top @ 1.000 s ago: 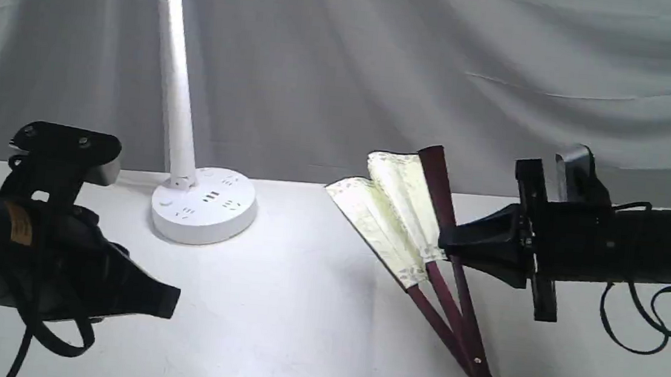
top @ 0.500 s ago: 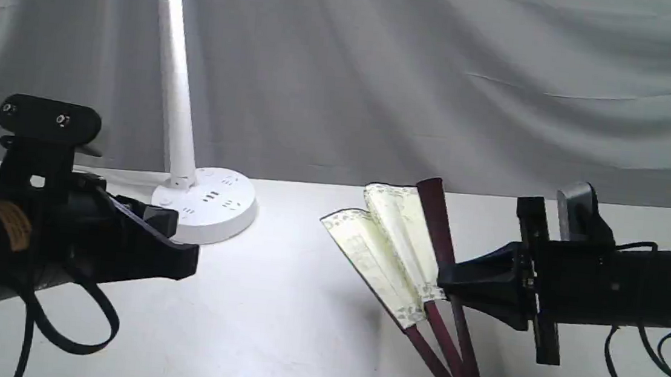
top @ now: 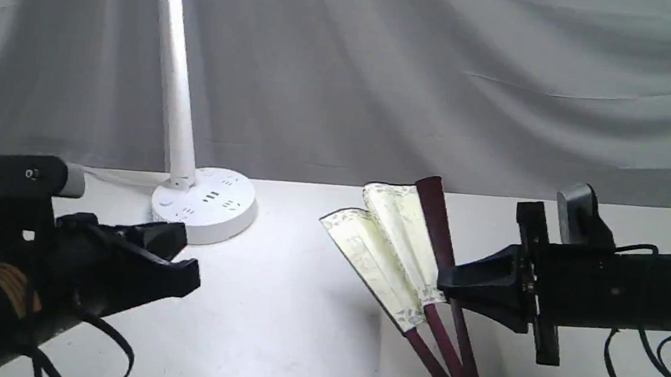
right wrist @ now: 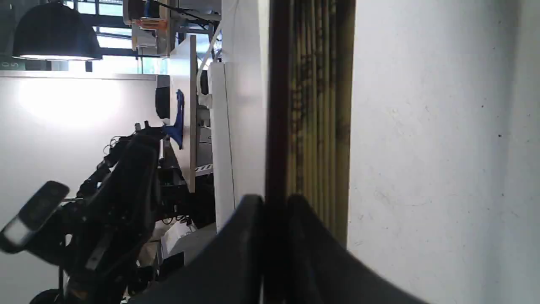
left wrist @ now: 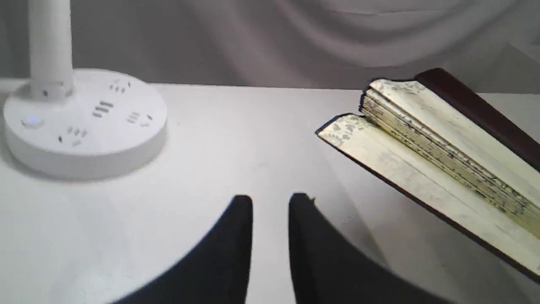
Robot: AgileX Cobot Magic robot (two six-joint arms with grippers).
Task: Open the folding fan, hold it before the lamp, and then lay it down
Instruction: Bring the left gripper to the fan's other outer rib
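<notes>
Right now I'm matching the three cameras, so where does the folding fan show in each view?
Exterior view: the folding fan right of centre, partly spread, in the right gripper.
Left wrist view: at the right edge of the picture.
Right wrist view: an upright band through the middle.
Shared landmark: the white table.

Matt paper folding fan, plastic lamp

Cream-yellow folding fan with patterned border, maroon ribs; white lamp.
</notes>
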